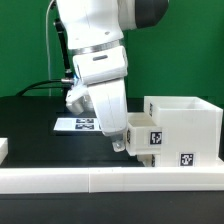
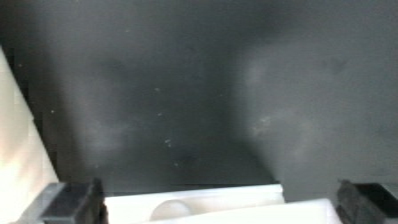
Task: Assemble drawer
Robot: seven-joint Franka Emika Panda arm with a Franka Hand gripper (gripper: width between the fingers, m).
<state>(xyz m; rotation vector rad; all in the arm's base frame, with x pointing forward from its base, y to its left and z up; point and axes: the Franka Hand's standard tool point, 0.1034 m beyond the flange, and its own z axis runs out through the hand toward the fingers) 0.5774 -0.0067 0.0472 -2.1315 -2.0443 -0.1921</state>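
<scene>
White tray (image 1: 138, 134) between open jaws

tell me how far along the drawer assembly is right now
Done: one small tray seems to sit against the front of the boxy housing, though how far in it sits is unclear. In hand: nothing; the gripper is open just beside that tray, and the wrist view shows a white part between its fingers, ungripped. Left: seating the tray; a second tray is visible below it.

White tagged housing (image 1: 185, 128) upright at the exterior view's right (small tray (image 1: 141, 134) touching its side)
</scene>
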